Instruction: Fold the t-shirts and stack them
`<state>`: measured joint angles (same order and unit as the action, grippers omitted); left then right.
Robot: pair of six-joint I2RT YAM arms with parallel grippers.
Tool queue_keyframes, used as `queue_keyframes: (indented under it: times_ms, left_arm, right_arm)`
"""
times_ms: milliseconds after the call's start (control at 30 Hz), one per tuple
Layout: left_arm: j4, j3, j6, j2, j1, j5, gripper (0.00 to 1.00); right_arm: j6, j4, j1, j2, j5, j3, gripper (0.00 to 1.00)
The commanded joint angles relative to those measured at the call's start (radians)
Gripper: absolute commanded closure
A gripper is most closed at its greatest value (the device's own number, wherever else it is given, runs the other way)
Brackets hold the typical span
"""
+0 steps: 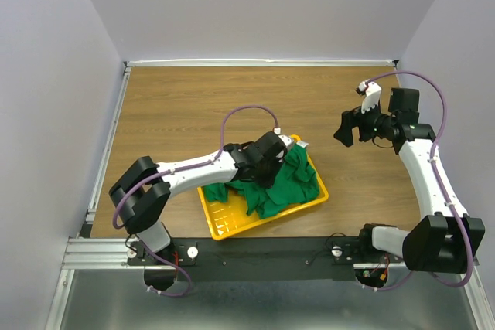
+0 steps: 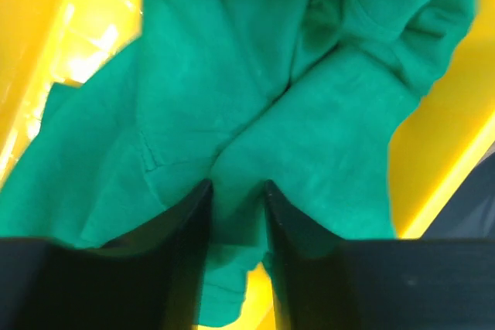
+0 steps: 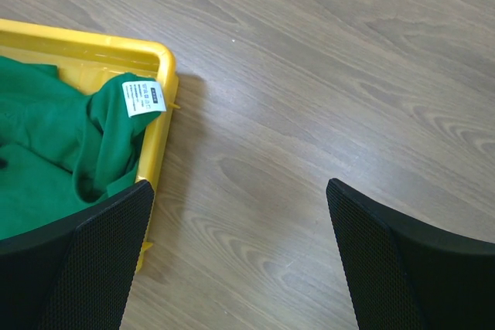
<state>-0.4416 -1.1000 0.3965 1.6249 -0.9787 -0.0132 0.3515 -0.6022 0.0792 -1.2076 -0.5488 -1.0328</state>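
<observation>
**Green shirt not yet out of its tray, folding all to do**

From my remote desk, left to right: the left pincer (image 1: 269, 161) reaches down into the yellow tray (image 1: 223, 222), its fingers set narrow with a ridge of the green t-shirt (image 1: 292, 185) between them; by the left wrist view I judge that fold pinched, not merely touched; the t-shirt lies crumpled in the tray, one part draped over the far rim, its white label (image 3: 144, 96) showing at the corner; nothing has been spread, folded or stacked, so the whole job remains: lift it out, lay it flat on the wooden surface (image 1: 193, 106), fold it, place it; to the right, well apart from the tray, the right pincer (image 1: 346, 130) hangs above bare wood, its fingers spread wide, gripping and touching nothing.
</observation>
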Motion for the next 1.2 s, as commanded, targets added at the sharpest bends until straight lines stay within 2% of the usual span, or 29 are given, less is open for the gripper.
queue_keyframes:
  times_ms: [0,67,200,233,300,333,400,433,500,567,667,733,833,1167]
  left_arm:
    - [-0.051,-0.044,-0.007,0.018,-0.014,-0.012,1.00]
    - [-0.068,-0.116,-0.011,-0.012,-0.015,0.073,1.00]
    - [-0.080,-0.370,-0.071,-0.129,-0.012,0.209,1.00]
    - [-0.072,-0.506,-0.091,-0.154,-0.009,0.238,1.00]
    - [-0.069,-0.666,-0.155,-0.140,0.026,0.225,1.00]
    - [-0.077,-0.848,-0.182,-0.122,0.035,0.220,1.00]
    - [-0.088,-1.034,-0.252,-0.042,0.046,0.219,1.00]
    - [-0.076,-1.207,-0.271,0.014,0.054,0.219,1.00]
    - [-0.028,-1.379,-0.318,0.058,0.060,0.214,1.00]
    - [0.064,-1.393,-0.341,0.063,0.067,0.211,1.00]
    - [0.330,-1.302,-0.361,0.023,0.098,0.245,1.00]
    - [0.395,-1.253,-0.358,0.013,0.141,0.248,1.00]
    - [0.417,-1.270,-0.321,0.065,0.211,0.225,1.00]
    - [0.469,-1.296,-0.255,0.191,0.313,0.210,1.00]
  right_arm:
    - [-0.020,-0.024,0.007,-0.006,-0.045,-0.004,0.00]
    - [-0.029,-0.027,0.007,-0.003,-0.053,-0.015,0.00]
    - [-0.032,-0.037,0.008,0.013,-0.062,-0.073,0.00]
    - [-0.034,-0.039,0.010,0.014,-0.065,-0.085,0.00]
    - [-0.046,-0.038,0.010,0.014,-0.057,-0.114,0.00]
    - [-0.051,-0.038,0.011,0.013,-0.050,-0.142,0.00]
    - [-0.068,-0.036,0.013,0.010,-0.019,-0.168,0.00]
    - [-0.077,-0.034,0.016,0.006,0.005,-0.191,0.00]
    - [-0.085,-0.034,0.017,0.005,0.026,-0.208,0.00]
    - [-0.083,-0.033,0.021,0.011,0.035,-0.216,0.00]
    - [-0.089,-0.030,0.024,0.022,0.038,-0.204,0.00]
    - [-0.091,-0.030,0.028,0.028,0.038,-0.191,0.00]
    - [-0.091,-0.027,0.031,0.040,0.039,-0.170,0.00]
    - [-0.102,-0.019,0.039,0.059,0.033,-0.128,0.00]
